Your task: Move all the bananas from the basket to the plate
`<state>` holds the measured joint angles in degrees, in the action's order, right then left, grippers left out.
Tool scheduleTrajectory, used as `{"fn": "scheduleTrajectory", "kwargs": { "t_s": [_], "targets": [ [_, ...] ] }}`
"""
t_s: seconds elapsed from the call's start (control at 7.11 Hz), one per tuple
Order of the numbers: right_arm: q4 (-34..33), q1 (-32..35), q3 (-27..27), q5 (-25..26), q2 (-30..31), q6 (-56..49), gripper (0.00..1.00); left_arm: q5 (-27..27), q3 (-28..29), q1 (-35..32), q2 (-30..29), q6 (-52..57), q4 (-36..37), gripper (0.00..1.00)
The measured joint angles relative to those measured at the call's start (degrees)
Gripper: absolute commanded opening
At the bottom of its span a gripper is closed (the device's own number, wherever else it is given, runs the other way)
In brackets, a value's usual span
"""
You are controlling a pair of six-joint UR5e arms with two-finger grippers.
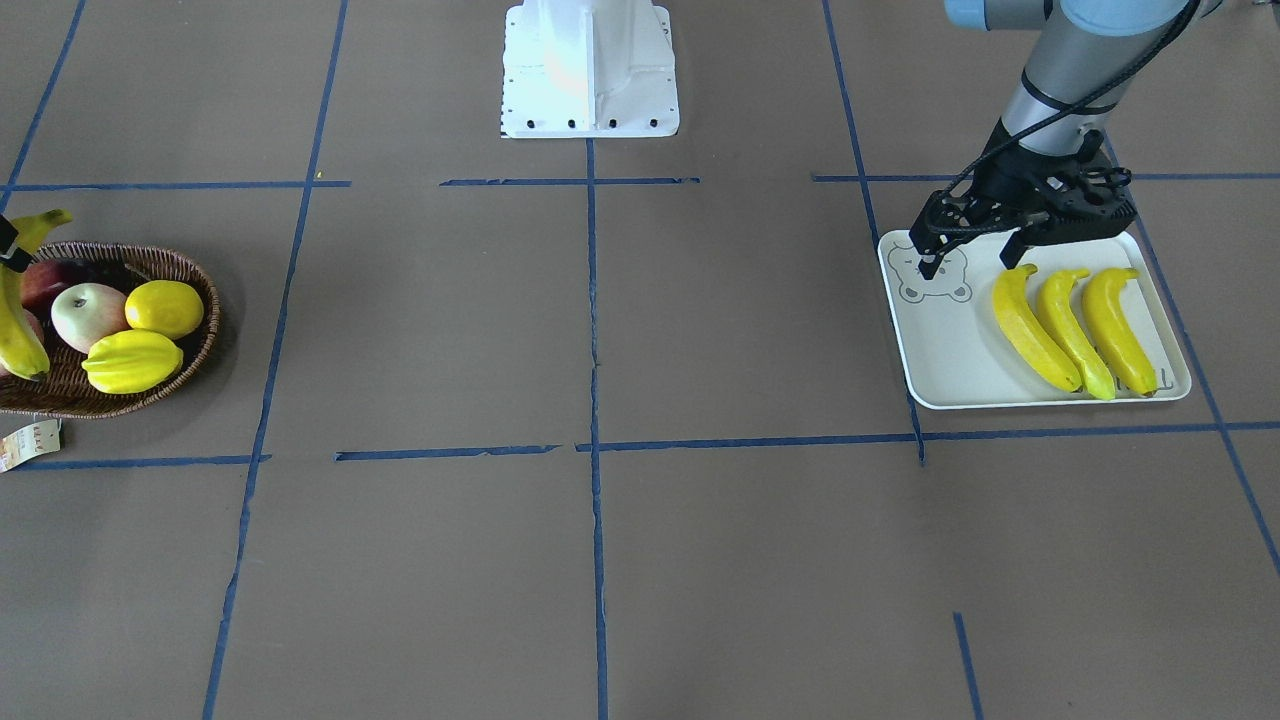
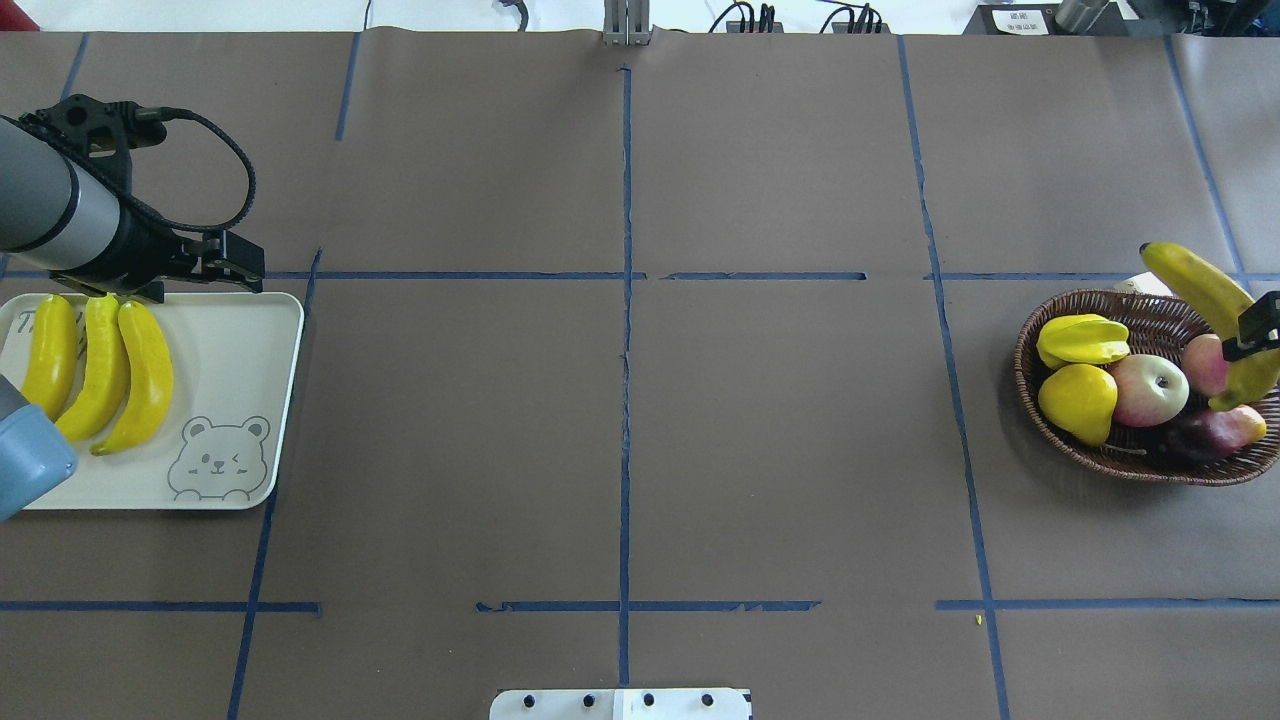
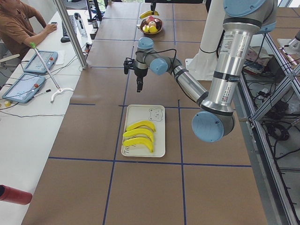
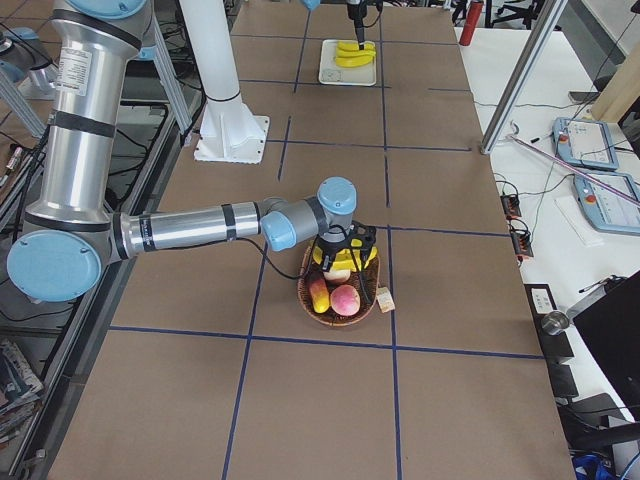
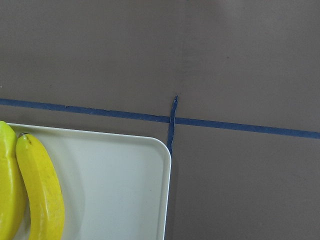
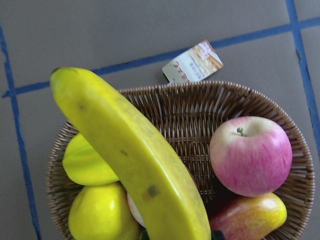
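Note:
Three bananas (image 1: 1072, 335) lie side by side on the white plate (image 1: 950, 350) with its bear drawing. My left gripper (image 1: 972, 255) hovers open and empty over the plate's edge nearest the table's middle, next to the bananas' tips. A fourth banana (image 2: 1195, 285) is at the wicker basket (image 2: 1030, 340), slanted above the other fruit, one end past the rim. My right gripper (image 2: 1255, 330) is shut on this banana near its lower half. The right wrist view shows the banana (image 6: 135, 155) close up over the basket (image 6: 200, 95).
Inside the basket are a lemon (image 1: 165, 308), a starfruit (image 1: 132, 360) and apples (image 1: 88, 315); its paper tag (image 1: 30, 443) lies on the table beside it. The robot base (image 1: 590, 70) stands mid-table. A person (image 3: 18, 28) sits at a side desk.

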<state>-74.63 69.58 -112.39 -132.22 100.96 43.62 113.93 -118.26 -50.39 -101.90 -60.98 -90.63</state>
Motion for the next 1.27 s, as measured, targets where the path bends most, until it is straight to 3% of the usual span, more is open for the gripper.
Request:
{"fn": "scheduleTrajectory", "kwargs": {
  "t_s": [0.42, 0.99, 1.27],
  "targets": [
    [-1.2, -4.6, -3.4, 6.0, -11.0, 0.4, 0.01, 0.3, 0.0, 1.1, -2.8, -3.7, -0.3, 1.00],
    [-18.5, -24.6, -3.1, 24.1, -34.8, 7.7, 0.01, 2.2, 0.6, 2.1, -8.8, -14.1, -3.2, 1.00],
    [-22.1, -31.7, -2.5, 31.2, -41.3, 15.8, 0.01, 2.2, 3.0, 4.6, -11.4, -25.7, -10.2, 1.00]
  ]
}}
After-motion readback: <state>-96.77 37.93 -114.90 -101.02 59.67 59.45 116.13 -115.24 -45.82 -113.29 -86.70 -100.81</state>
